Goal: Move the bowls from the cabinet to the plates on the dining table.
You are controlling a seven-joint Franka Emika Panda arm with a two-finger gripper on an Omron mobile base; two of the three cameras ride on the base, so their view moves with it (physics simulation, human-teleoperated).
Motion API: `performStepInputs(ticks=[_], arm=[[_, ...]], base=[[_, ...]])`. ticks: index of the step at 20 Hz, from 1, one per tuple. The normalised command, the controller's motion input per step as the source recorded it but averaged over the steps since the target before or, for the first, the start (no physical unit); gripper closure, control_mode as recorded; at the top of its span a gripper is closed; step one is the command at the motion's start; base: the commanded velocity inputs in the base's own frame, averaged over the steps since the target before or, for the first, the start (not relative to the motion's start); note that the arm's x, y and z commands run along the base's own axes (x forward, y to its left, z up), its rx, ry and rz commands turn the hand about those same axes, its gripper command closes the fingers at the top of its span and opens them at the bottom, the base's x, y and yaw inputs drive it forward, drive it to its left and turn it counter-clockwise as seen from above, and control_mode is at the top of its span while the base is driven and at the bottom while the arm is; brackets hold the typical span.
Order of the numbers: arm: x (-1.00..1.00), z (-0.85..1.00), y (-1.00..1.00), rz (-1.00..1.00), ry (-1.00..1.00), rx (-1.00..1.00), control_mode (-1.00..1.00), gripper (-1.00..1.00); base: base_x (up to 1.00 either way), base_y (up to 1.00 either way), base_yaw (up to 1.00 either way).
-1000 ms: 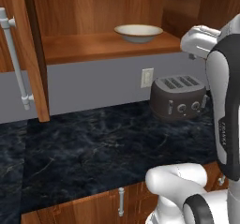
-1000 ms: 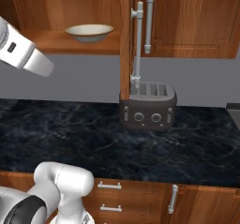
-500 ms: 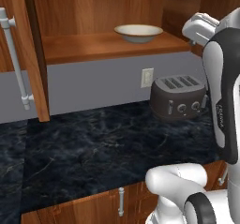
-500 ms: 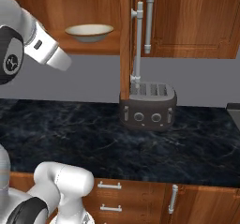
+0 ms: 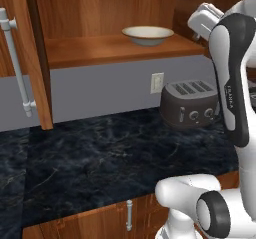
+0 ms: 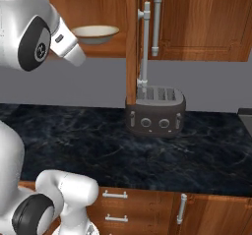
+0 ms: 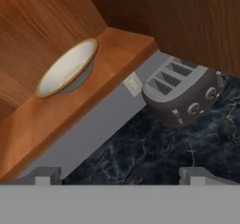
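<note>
A cream bowl (image 5: 147, 34) with a tan rim sits upright on the wooden shelf of the open cabinet (image 5: 95, 51). From the right base view, the bowl (image 6: 95, 33) is just left of the cabinet's open door edge (image 6: 131, 42). The hand view looks down at the bowl (image 7: 68, 67) on the shelf (image 7: 93, 101), up and to the left of my gripper (image 7: 121, 178). Its fingertips (image 7: 44, 175) stand wide open, well short of the bowl, with nothing between them. My white hand (image 5: 205, 19) hangs just right of the shelf's end. The plates and the dining table are out of view.
A dark toaster (image 5: 192, 103) stands on the black marble counter (image 5: 100, 153) below the shelf, beside a wall outlet (image 5: 157, 82). The open left door with its silver bar handle (image 5: 17, 68) juts out at the left. Two bar handles (image 6: 151, 27) hang above the toaster (image 6: 155, 110).
My arm has lifted, carrying the hand a little higher beside the shelf's right end. The gripper stays open and the bowl has not moved.
</note>
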Motion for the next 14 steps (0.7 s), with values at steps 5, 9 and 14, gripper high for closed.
performStepInputs(ticks=[5, 9, 14], arm=[[0.30, 0.08, 0.03, 0.00, 0.08, 0.01, -1.00, -1.00], [0.31, -0.02, 0.08, 0.00, 0.00, 0.00, -1.00, -1.00], [0.23, -0.20, 0.15, 0.00, 0.00, 0.00, -1.00, -1.00]], base=[[0.00, 0.00, 0.00], [0.00, 0.00, 0.00], [0.00, 0.00, 0.00]])
